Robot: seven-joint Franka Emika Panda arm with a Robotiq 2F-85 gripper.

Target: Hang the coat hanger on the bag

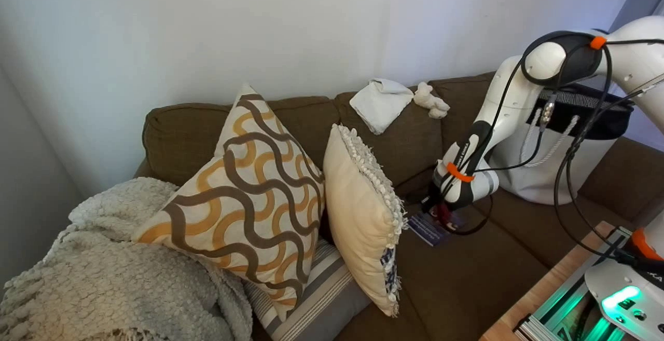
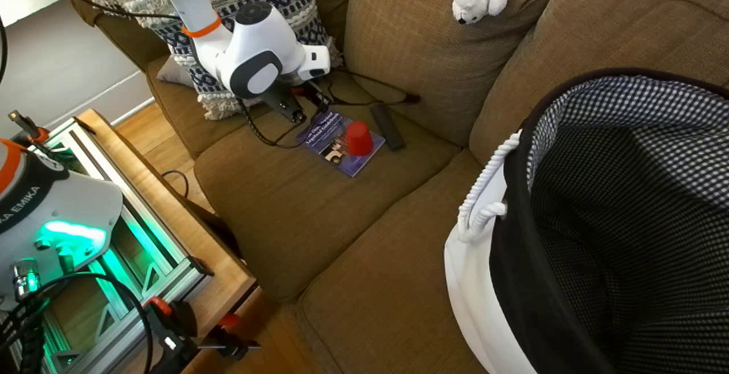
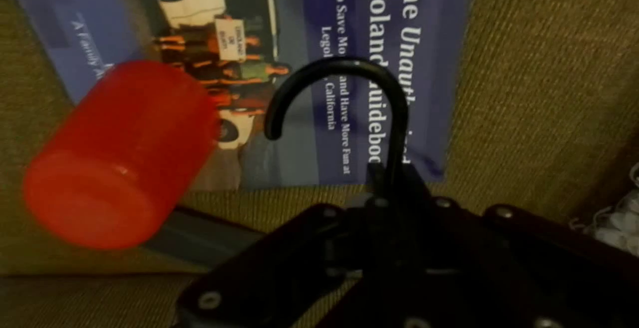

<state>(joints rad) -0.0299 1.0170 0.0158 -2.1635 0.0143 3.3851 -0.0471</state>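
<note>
The coat hanger (image 3: 349, 66) is located near centre of the wrist view, hook exposed; gripper (image 3: 394, 175) found clenched on its neck. Recommended: lift before travelling, clear of the red cup (image 2: 359, 138), then present the hook squarely to the rope handle (image 2: 483, 179) of the bag (image 2: 524, 283), right of frame in an exterior view. Sofa seat (image 2: 393, 294), lower centre, appears adequate passage; the bag's rim (image 2: 518, 192) is the edge to clear.
</note>
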